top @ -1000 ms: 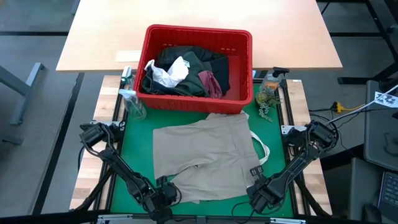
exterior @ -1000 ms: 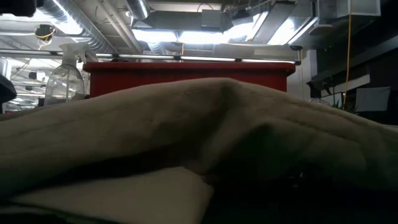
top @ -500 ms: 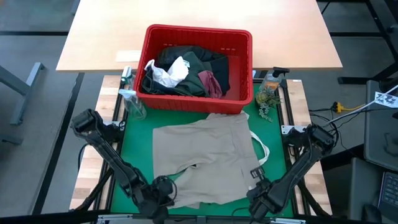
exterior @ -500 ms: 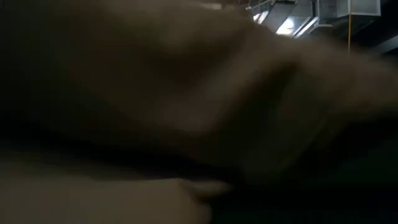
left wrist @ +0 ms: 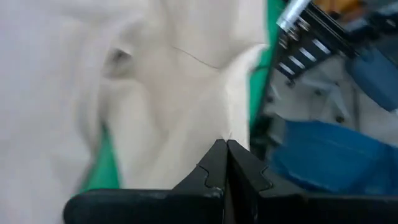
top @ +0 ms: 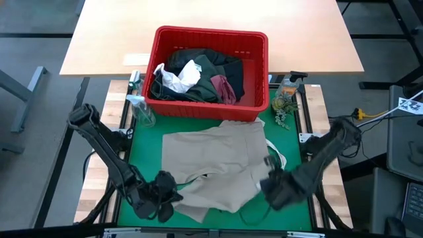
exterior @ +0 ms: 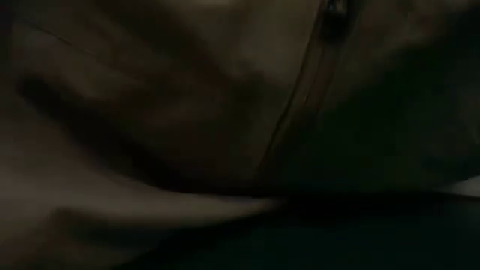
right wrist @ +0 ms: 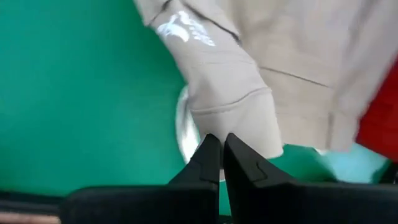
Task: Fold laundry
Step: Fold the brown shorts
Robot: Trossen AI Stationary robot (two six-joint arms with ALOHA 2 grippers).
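Left gripper (top: pixel 160 196) at seven o'clock and right gripper (top: pixel 272 187) at five o'clock each pinch the tan shorts (top: pixel 215 162)' near edge, apparently to fold it toward twelve.

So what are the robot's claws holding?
Both claws pinch the tan shorts by their near edge: left claw at one corner, right claw at the other.

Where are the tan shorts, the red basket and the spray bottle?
tan shorts (top: pixel 211 155), high view, middle of the cloth spread on the green mat.
red basket (top: pixel 201 110), high view, its near wall.
spray bottle (top: pixel 141 112), high view, clear body left of the basket.
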